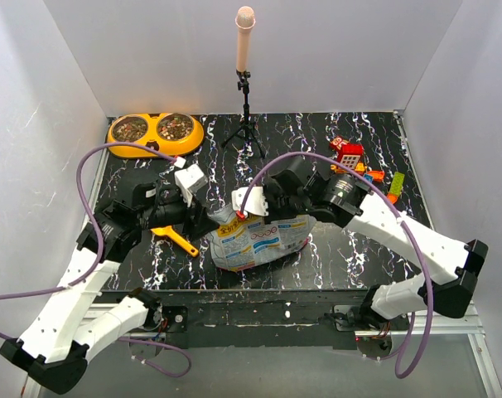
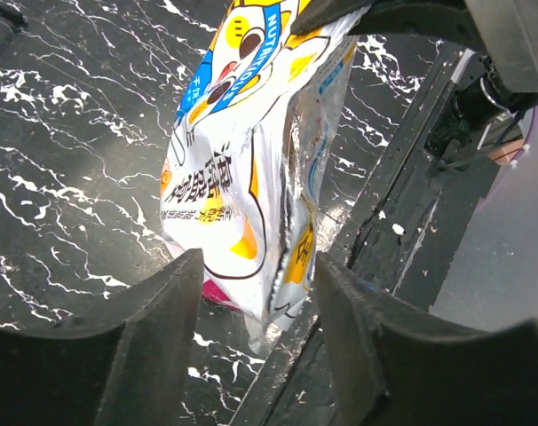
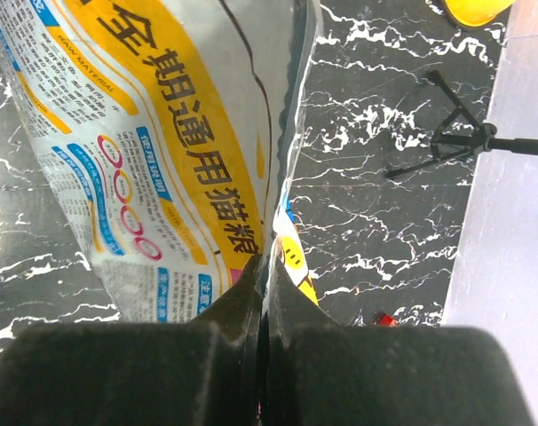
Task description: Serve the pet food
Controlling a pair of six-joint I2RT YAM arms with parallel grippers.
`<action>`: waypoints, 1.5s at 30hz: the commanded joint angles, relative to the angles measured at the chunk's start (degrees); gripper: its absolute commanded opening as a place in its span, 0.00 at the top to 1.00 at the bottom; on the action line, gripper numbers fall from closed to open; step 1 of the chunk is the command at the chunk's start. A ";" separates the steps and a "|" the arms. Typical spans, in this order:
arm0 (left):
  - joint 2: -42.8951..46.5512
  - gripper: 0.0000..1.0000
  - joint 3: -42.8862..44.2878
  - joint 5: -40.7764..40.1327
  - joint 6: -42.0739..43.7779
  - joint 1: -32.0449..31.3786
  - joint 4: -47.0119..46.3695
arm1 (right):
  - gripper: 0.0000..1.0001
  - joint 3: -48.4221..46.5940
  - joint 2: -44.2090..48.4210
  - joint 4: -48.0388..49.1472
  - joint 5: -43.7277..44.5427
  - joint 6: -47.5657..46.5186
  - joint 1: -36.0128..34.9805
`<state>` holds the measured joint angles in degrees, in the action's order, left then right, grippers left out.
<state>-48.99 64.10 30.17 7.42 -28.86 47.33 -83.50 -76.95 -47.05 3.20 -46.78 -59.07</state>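
Note:
The crinkly white pet food bag lies near the table's front edge; the kibble inside it is hidden. Brown kibble fills both steel cups of the orange double bowl at the back left. My right gripper is shut on the bag's top edge, and the right wrist view shows the pinched fold between the closed fingers. My left gripper is open, with an upper corner of the bag between its fingers, not touching them. In the top view the left gripper is at the bag's left side.
The yellow-orange scoop lies left of the bag, under the left arm. A microphone on a black tripod stands at the back centre. Small colourful toys sit at the back right. The table's front edge runs right beside the bag.

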 commanded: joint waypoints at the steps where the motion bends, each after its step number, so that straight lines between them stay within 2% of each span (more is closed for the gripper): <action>1: -1.63 0.40 1.21 2.34 -5.56 0.12 -3.55 | 0.99 -8.94 -1.71 -6.64 -1.70 0.46 1.32; 2: -2.15 0.05 1.21 2.69 -6.71 0.12 -4.52 | 0.99 -9.74 -2.32 -7.61 -2.75 0.81 1.59; 3: -2.77 0.02 1.38 2.35 -6.98 0.03 -5.49 | 0.99 -10.70 -2.68 -8.58 -4.68 1.25 1.94; 6: -4.53 0.03 2.17 1.12 -8.21 -1.02 -6.46 | 0.99 -13.96 -3.47 -12.09 -10.13 2.48 3.87; 7: -5.40 0.07 2.70 1.20 -7.95 -1.54 -6.98 | 0.99 -14.92 -3.91 -13.76 -12.32 2.40 4.40; 10: -8.39 0.29 4.19 1.47 -7.86 -3.39 -7.95 | 0.99 -17.82 -5.49 -18.94 -16.72 1.52 6.41; 12: -9.54 0.35 4.20 0.94 -7.86 -5.05 -9.01 | 0.99 -17.92 -5.23 -19.13 -19.45 1.52 7.91; 14: -9.81 0.38 3.84 0.15 -7.68 -6.55 -9.97 | 0.99 -18.71 -5.32 -20.01 -21.21 1.43 8.79; 18: -9.89 0.26 3.93 0.50 -8.82 -9.45 -11.29 | 0.99 -17.93 -4.79 -20.10 -20.69 1.43 9.41; 21: -10.95 0.27 3.23 -1.25 -9.00 -13.14 -11.30 | 0.99 -17.13 -4.35 -19.31 -20.51 2.83 9.41; 23: -11.56 0.36 2.97 -3.71 -8.83 -15.60 -12.00 | 0.99 -16.87 -4.09 -18.53 -20.69 4.41 9.41; 25: -12.35 0.51 3.14 -7.30 -8.39 -18.15 -12.00 | 0.98 -16.25 -3.83 -18.08 -20.78 4.95 9.41; 27: -12.44 0.63 3.05 -12.84 -7.69 -19.65 -11.04 | 0.82 -15.46 -3.56 -16.77 -19.47 5.82 9.41; 29: -11.83 0.80 2.70 -16.10 -7.68 -20.00 -10.51 | 0.68 -14.50 -2.77 -14.75 -18.94 6.53 9.06; 30: -11.31 0.88 2.79 -16.55 -5.68 -20.01 -10.42 | 0.52 -13.71 -2.16 -13.00 -18.15 6.79 8.28; 31: -10.87 0.94 2.96 -16.90 -5.40 -20.01 -10.24 | 0.41 -12.66 -1.37 -11.33 -17.62 6.88 7.22; 32: -10.60 0.99 3.05 -16.99 -5.40 -20.09 -10.33 | 0.39 -11.60 -0.84 -9.83 -17.18 6.36 6.08; 37: -10.33 1.00 3.05 -14.10 -6.36 -20.01 -10.42 | 0.38 -5.45 0.48 -0.96 -8.85 2.85 0.28; 40: -9.37 1.00 2.70 -12.60 -9.79 -20.01 -11.64 | 0.39 -2.72 0.75 5.46 -1.82 0.04 -2.45; 43: -8.23 1.00 1.91 -12.33 -12.25 -20.01 -13.22 | 0.43 -2.62 -0.22 7.76 -0.04 -2.43 -3.86; 45: -7.87 1.00 1.47 -11.81 -13.30 -20.01 -14.19 | 0.54 -2.89 -0.75 7.93 0.14 -2.96 -4.12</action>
<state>-58.72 65.82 15.55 -2.52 -47.88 36.91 -86.37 -76.29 -48.73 0.58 -45.21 -60.75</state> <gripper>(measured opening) 0.017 0.548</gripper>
